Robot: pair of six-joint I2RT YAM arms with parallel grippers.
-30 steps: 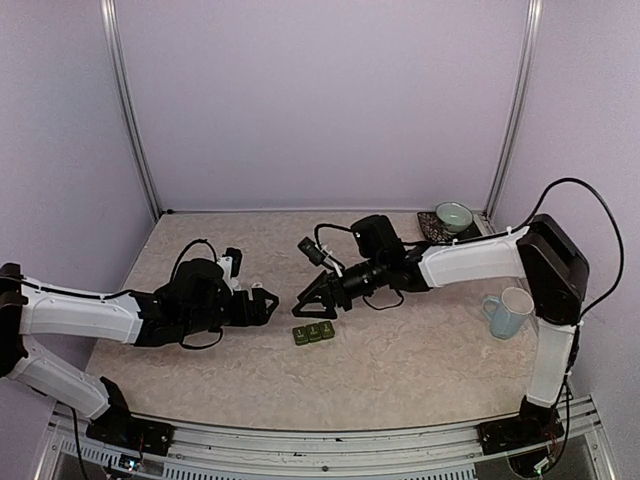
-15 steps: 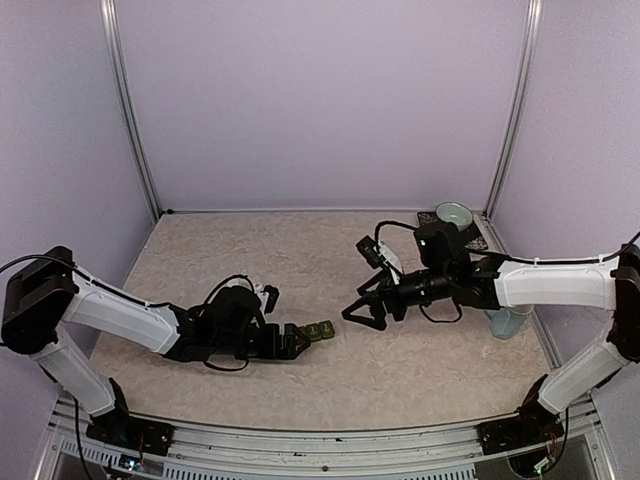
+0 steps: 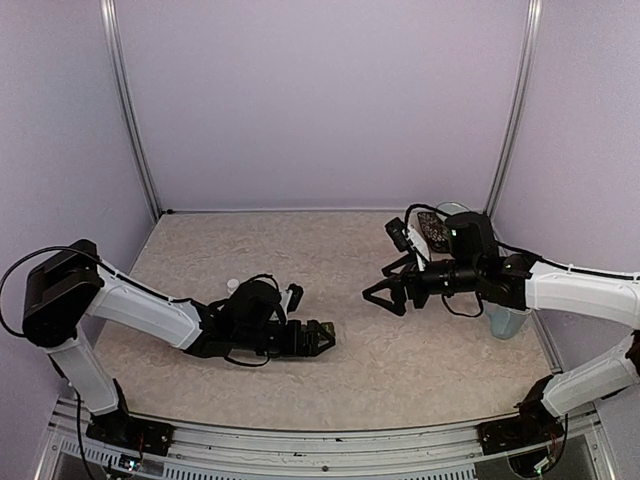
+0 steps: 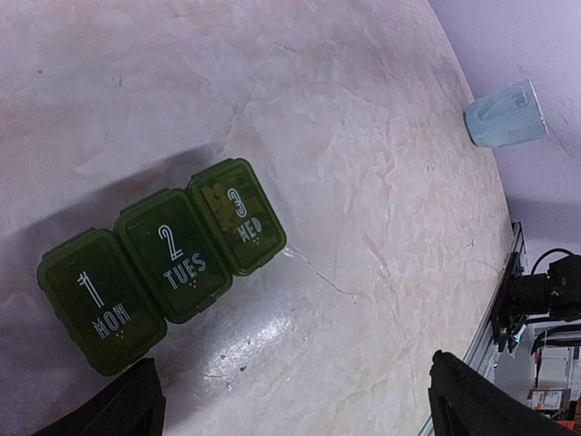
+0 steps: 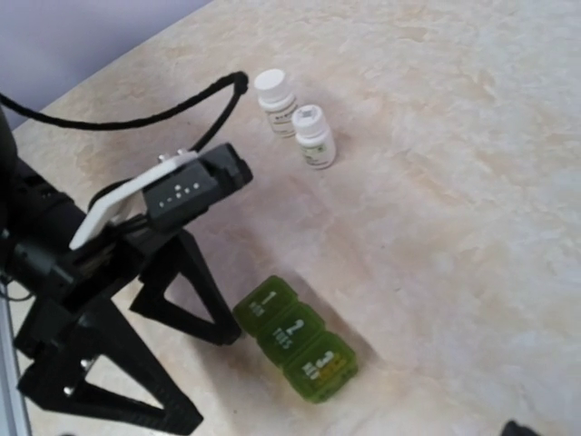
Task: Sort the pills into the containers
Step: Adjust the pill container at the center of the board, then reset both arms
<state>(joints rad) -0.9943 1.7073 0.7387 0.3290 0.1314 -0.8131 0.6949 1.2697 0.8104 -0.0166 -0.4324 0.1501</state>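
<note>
Containers [image 4: 163, 265] lie flat on the desk [image 4: 381, 182], front-centre, lids up & all three shut (1 MON, 2 TUES, 3 WED readable), so no sorting done yet by the look of it. Left gripper [image 4: 295, 409] hangs low right by the strip, jaws wide & empty, strip ahead of the gap and off toward one finger. Prob. lined up to pin or steady it, since a light plastic strip would skid when a lid gets flicked. In rt wrist view one left fingertip [image 5: 225, 332] sits just beside the MON end; touching or not, can't tell. Right gripper [image 3: 384, 296] is up off the desk, well apart to the right, jaws also wide w/ nothing in them, its cam looking down at the strip. Reads as a standoff pose before an approach. Two white-capped pill bottles [image 5: 315, 136] stand upright, close together, on the far side of the left arm, caps on, so pills aren't reachable. A lid prob. has to open first; small latch, easy to slip.
</note>
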